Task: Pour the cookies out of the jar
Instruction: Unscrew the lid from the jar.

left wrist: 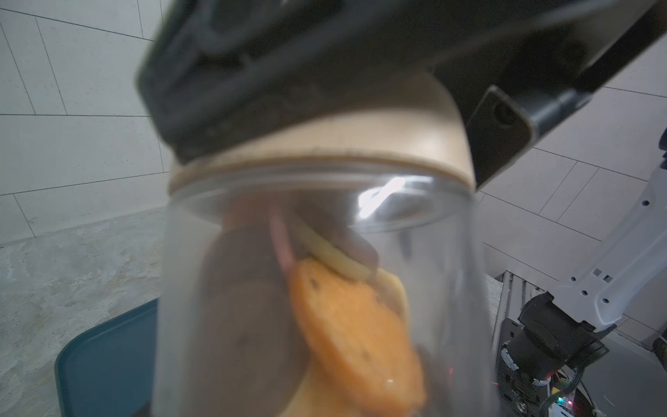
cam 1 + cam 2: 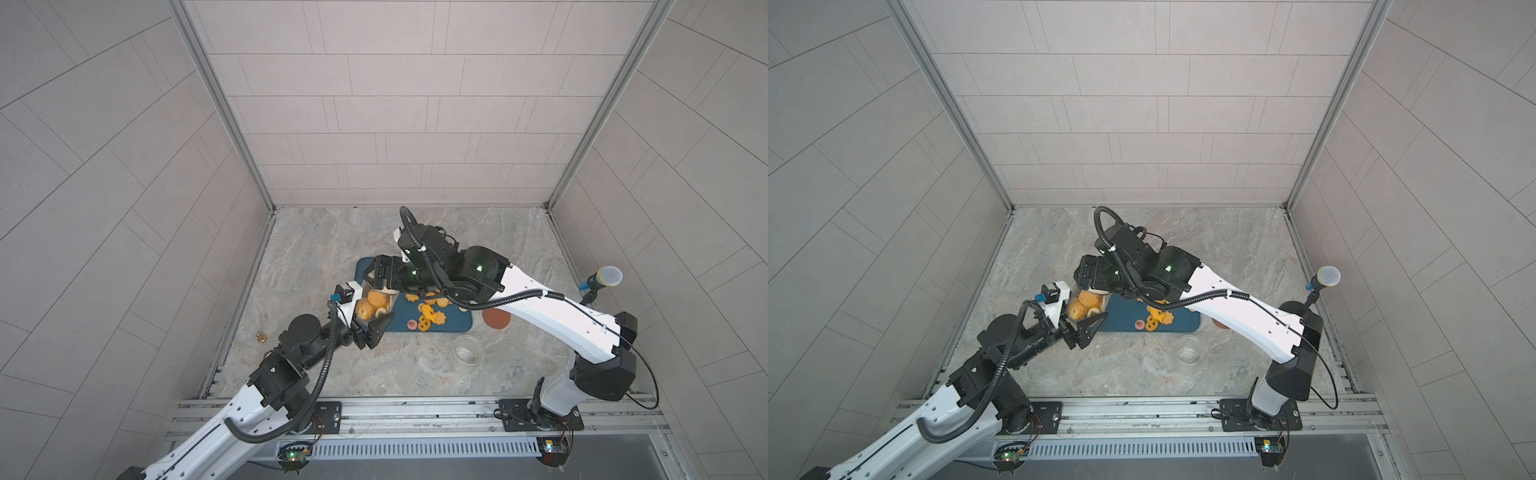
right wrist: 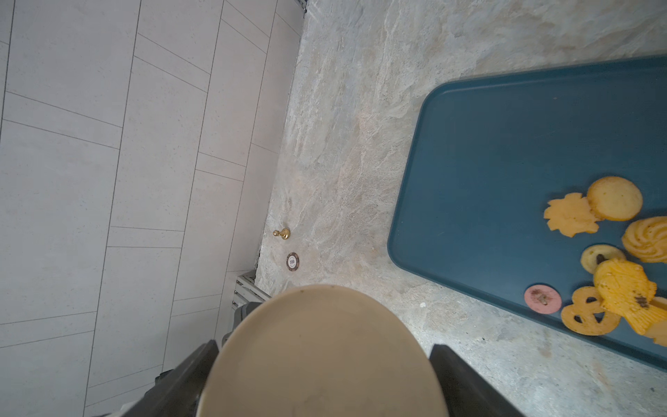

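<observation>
Cookies [image 2: 428, 312] on tray [image 2: 457, 323] + in jar [image 2: 372, 308]

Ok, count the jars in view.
2. The cookie jar is held in the left tool, lid on; the empty jar stands on the table near the tray. More could be hidden.

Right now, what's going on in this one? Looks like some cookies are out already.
The left gripper holds a clear jar, with cookies inside, tilted over one end of the teal tray. The right gripper is clamped on the jar's beige lid, which is still seated, so nothing has been poured from this jar yet. Loose cookies already lie on the tray. An empty glass jar and a brown lid sit on the table past the tray's other end.
</observation>
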`<state>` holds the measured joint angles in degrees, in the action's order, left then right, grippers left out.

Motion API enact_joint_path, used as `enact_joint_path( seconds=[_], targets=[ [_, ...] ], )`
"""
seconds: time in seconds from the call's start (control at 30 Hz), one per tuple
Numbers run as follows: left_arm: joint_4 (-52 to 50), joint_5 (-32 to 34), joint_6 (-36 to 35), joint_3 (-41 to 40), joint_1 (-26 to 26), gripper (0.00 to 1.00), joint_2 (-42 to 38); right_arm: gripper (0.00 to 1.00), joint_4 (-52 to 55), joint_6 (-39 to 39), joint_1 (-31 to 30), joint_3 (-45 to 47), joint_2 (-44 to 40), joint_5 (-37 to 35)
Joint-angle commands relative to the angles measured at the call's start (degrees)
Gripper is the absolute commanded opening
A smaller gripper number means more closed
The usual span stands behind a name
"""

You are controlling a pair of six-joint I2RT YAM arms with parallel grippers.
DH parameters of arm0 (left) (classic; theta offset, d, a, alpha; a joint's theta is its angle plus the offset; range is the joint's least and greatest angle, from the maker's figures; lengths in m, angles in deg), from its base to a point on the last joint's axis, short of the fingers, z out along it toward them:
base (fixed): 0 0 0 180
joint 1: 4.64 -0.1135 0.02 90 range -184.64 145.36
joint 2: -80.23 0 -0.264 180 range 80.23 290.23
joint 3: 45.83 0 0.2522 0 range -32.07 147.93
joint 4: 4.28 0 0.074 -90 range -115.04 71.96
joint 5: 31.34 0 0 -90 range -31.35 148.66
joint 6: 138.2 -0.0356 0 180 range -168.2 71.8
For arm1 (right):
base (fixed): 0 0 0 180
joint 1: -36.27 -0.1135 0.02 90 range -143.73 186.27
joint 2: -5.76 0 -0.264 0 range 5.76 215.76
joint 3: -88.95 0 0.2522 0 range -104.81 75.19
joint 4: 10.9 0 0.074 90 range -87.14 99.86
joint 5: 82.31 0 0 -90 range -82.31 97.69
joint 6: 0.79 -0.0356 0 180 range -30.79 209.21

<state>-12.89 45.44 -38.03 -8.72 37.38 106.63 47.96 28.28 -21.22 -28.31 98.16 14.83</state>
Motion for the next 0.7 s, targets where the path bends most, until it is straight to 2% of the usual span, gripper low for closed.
enact_joint_path(
  seconds=[0.0, 0.1, 0.13, 0.2, 0.3, 0.4, 0.53, 0.67],
  targets=[
    [6.6, -0.1, -0.8, 2.0, 0.2, 0.00, -1.2, 0.86, 1.8, 0.5, -0.3, -2.0, 0.6, -1.1],
    [6.6, 0.2, -0.2, 2.0, 0.3, 0.00, -1.3, 0.73, 0.8, 0.8, -0.3, -1.2, 0.4, -0.6],
    [6.7, 0.1, 0.5, 1.9, 0.2, 0.00, -1.3, 0.66, -0.9, 0.9, -0.3, -0.1, 0.0, 0.1],
    [7.4, 0.7, 2.7, 1.7, 0.2, 0.00, -1.6, 0.45, -5.0, 1.6, -0.3, 2.4, -1.1, 2.1],
    [10.1, -0.3, 5.6, 0.8, 0.2, 0.00, -2.5, 0.28, -10.1, 4.2, 0.0, 5.7, -2.6, 5.1],
    [14.0, -6.9, 9.0, 0.4, 0.1, 0.00, -1.6, 0.17, -16.7, 7.4, 0.5, 10.4, -4.9, 8.6],
    [26.3, -18.8, 19.2, -0.9, 0.1, 0.00, 2.3, 0.03, -25.9, 10.5, 2.3, 15.9, -8.4, 15.3],
    [37.8, -23.6, 26.9, -1.8, -0.1, 0.00, 5.7, 0.00, -37.5, 8.3, 6.1, 22.1, -12.1, 24.0]
  ],
)
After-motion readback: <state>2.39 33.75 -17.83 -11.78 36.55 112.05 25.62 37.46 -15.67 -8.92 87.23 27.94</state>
